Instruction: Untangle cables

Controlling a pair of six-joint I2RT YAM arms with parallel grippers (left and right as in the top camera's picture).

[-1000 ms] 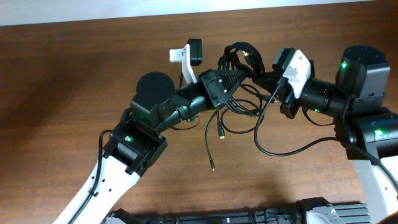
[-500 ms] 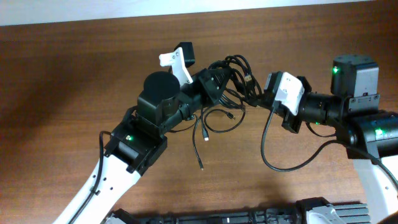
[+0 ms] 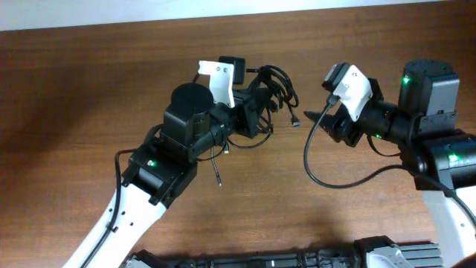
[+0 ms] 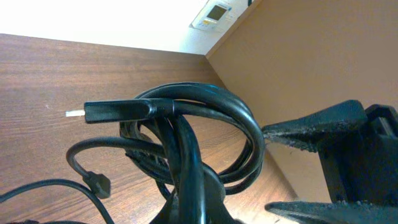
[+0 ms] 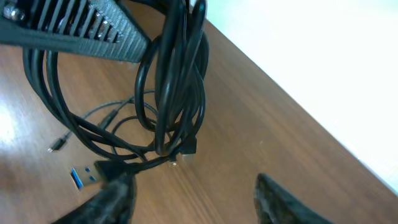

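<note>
The cables (image 3: pixel 277 83) are a looped black bundle at the table's far middle. My left gripper (image 3: pixel 256 113) is shut on them. In the left wrist view the cables (image 4: pixel 186 140) rise from the jaws at the bottom edge, with a metal-tipped plug (image 4: pixel 115 111) sticking out to the left. My right gripper (image 3: pixel 316 119) stands open just right of the bundle, holding nothing. In the right wrist view the cables (image 5: pixel 177 87) hang ahead of my right gripper (image 5: pixel 193 199), apart from its fingertips (image 5: pixel 115 190). A blue-tongued plug (image 5: pixel 79 177) lies beside the left fingertip.
A loose cable end (image 3: pixel 218 175) hangs above the wood below the left arm. The right arm's own thick black wire (image 3: pixel 316 173) loops over the table toward the front. The table's far edge (image 3: pixel 312 9) meets a white wall close behind the bundle.
My right gripper has let go of the cables and opened. My left gripper has carried the bundle a little left and down.
</note>
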